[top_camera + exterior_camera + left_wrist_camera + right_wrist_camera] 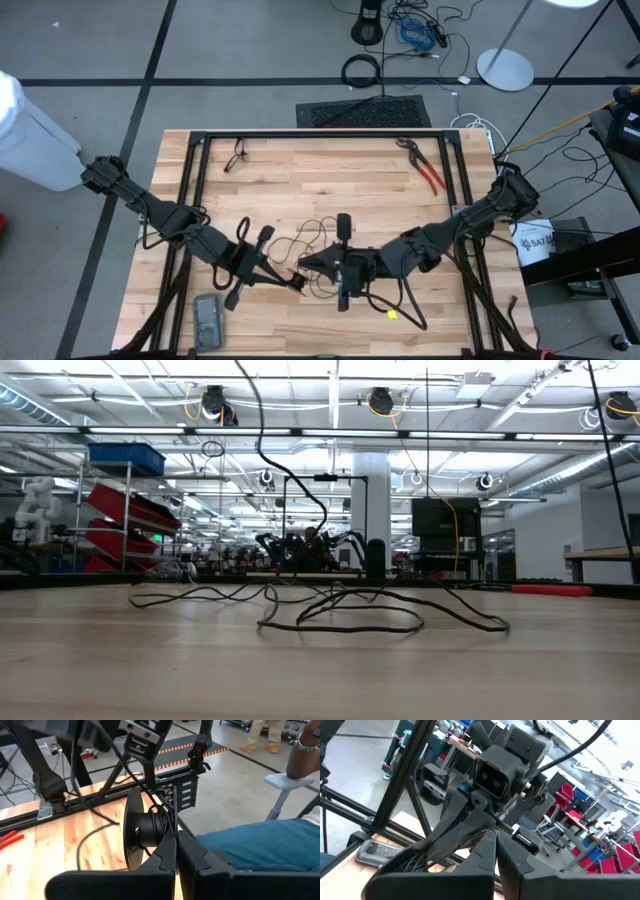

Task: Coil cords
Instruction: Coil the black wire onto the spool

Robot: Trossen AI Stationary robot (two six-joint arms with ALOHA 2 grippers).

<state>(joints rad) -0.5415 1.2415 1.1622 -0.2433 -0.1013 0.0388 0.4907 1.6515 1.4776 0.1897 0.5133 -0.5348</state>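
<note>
The thin black cord [312,238] lies in loose loops [340,616] on the wooden table, and one strand [322,510] rises off the table out of the low view. My left gripper [292,278] and my right gripper [308,266], both shut, are close together above the table's near middle. In the left wrist view, several turns of cord [161,821] are wound on a dark round piece just past my left gripper [176,842]. In the right wrist view, cord strands [462,846] run beside my right gripper [495,842]. My left gripper, slanting slightly down from the table's left, has its shut fingertips against the wound turns of cord [167,826]. Whether a strand lies between the fingers is hidden by the fingers themselves. The cord hangs slack from here to the table. My right gripper comes level from the table's right, and a single cord strand [475,840] runs up towards its shut fingertips. The fingers themselves cover the place of contact. The loops lie on the table.
Red-handled pliers [428,168] lie at the far right and a small dark object [237,155] at the far left. A grey flat device [207,320] and a small yellow piece [392,314] lie near the front edge. Black frame rails [320,134] border the table. A seated person [260,845] is at the near side of the table.
</note>
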